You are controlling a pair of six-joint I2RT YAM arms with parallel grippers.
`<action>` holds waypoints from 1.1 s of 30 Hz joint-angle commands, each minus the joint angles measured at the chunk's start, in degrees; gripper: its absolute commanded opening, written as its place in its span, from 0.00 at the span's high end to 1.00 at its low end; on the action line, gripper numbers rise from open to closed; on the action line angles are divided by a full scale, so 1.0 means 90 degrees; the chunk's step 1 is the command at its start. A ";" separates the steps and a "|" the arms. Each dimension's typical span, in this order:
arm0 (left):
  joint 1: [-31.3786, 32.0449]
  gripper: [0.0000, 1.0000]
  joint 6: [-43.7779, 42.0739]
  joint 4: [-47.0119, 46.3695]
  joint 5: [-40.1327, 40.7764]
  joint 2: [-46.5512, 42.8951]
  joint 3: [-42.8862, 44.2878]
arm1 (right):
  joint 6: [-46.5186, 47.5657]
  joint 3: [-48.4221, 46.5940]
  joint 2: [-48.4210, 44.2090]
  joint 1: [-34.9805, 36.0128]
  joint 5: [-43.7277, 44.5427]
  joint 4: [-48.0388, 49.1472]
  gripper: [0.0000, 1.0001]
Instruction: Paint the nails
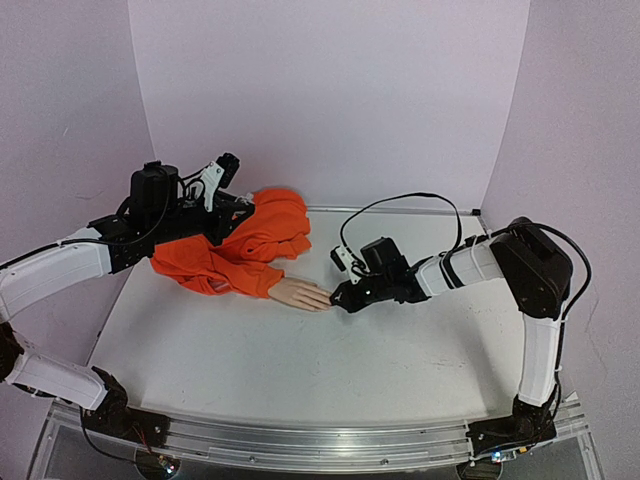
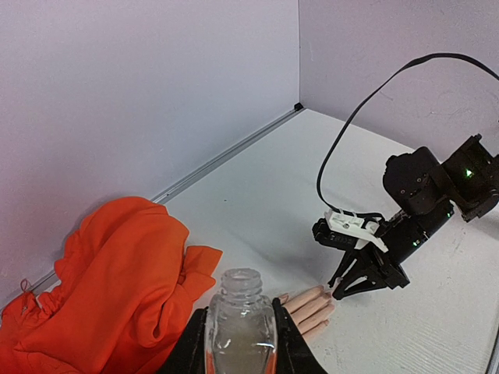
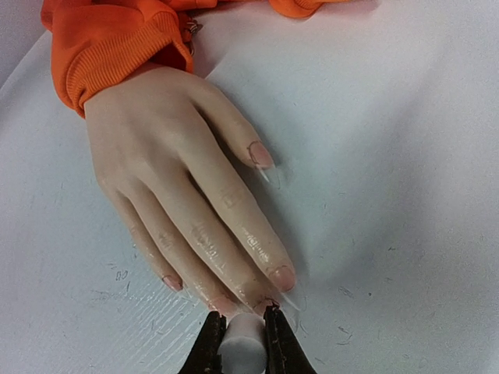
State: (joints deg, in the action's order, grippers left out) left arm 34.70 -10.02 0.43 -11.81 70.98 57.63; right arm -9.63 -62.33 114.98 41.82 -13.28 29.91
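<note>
A pale mannequin hand (image 3: 171, 171) lies flat on the table, sticking out of an orange sleeve (image 3: 117, 47). Its nails show on the thumb (image 3: 261, 154), the index finger (image 3: 282, 278) and the little finger (image 3: 173, 282). My right gripper (image 3: 243, 323) is shut on a white brush cap (image 3: 243, 351), right at the middle fingertips; the cap hides the brush tip. From above, that gripper (image 1: 340, 298) touches the end of the hand (image 1: 300, 294). My left gripper (image 2: 240, 312) is shut on a small clear bottle (image 2: 240, 327) with no cap, held upright beside the orange garment (image 2: 117, 280).
The white table (image 1: 300, 370) is walled by pale panels at the back and both sides. A black cable (image 1: 400, 205) loops above the right wrist. The bunched orange garment (image 1: 250, 245) lies at the back left. A metal rail (image 1: 300, 440) runs along the near edge.
</note>
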 commanded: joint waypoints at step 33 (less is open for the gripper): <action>-0.0007 1.00 0.0072 -0.0396 -0.0064 -0.0258 0.0081 | 0.0113 0.0001 -0.0418 0.0050 -0.0255 0.0345 1.00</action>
State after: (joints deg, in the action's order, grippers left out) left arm 34.70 -10.00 0.43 -11.84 70.46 57.63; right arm -8.78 -59.75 111.96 41.85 -13.43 31.70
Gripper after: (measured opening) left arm 0.218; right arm 0.139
